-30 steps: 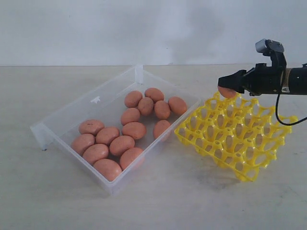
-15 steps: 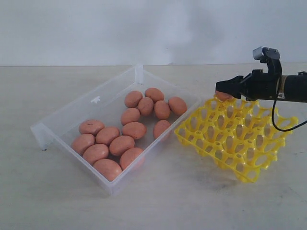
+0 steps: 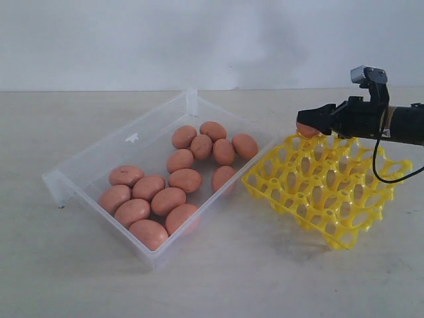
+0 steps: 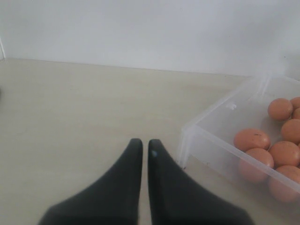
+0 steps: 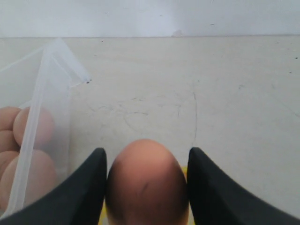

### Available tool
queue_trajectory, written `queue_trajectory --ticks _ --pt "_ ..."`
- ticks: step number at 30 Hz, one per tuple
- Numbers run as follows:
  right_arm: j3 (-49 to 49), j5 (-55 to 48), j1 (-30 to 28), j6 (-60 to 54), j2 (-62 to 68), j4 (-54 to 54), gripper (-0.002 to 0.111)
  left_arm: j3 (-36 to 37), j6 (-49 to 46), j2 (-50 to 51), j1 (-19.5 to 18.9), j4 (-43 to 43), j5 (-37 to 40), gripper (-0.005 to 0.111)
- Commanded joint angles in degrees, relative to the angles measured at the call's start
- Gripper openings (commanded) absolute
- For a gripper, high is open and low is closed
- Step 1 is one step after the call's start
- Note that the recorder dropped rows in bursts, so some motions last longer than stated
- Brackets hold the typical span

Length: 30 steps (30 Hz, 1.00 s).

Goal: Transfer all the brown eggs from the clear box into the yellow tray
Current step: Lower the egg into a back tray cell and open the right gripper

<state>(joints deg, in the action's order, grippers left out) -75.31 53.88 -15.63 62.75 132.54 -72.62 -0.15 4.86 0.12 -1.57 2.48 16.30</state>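
Observation:
Several brown eggs (image 3: 169, 201) lie in the clear box (image 3: 79, 191) at the left of the exterior view. To its right stands the yellow tray (image 3: 328, 185), tilted, its cells showing no eggs. My right gripper (image 3: 309, 123) is shut on one brown egg (image 5: 146, 183) and holds it low over the tray's far left corner. In the right wrist view the egg fills the gap between the black fingers (image 5: 89, 183). My left gripper (image 4: 145, 146) is shut on nothing above bare table, just beside the box's corner (image 4: 187, 140). It does not show in the exterior view.
The box and tray stand close together on a pale table (image 3: 265, 278). A white wall (image 3: 199, 40) runs behind. A black cable (image 3: 381, 165) hangs from the right arm over the tray's far side.
The right gripper with its egg has come down and slightly left, from above the tray's far corner to just over it. The left gripper view has no earlier frame.

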Motion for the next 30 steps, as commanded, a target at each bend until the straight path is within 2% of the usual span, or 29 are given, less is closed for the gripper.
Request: queue_trajectory --ticks 1,15,17,21,30 --pt "-0.3 2.8 -0.3 -0.7 -0.1 2.0 0.041 0.1 -0.1 -0.1 0.1 -0.2 -0.4 0.004" --pt "-0.3 0.7 -0.3 -4.8 -0.1 0.9 0.041 0.1 -0.1 -0.1 0.1 -0.2 -0.4 0.004" --pt "-0.3 0.7 -0.3 -4.9 -0.1 0.9 0.044 0.1 -0.1 -0.1 0.1 -0.2 -0.4 0.004" --pt "-0.3 0.7 -0.3 -6.6 -0.1 0.9 0.06 0.1 -0.1 -0.1 0.1 -0.2 -0.4 0.004" --pt "-0.3 1.0 -0.4 -7.0 -1.0 2.9 0.061 0.1 -0.1 -0.1 0.1 -0.2 -0.4 0.004"
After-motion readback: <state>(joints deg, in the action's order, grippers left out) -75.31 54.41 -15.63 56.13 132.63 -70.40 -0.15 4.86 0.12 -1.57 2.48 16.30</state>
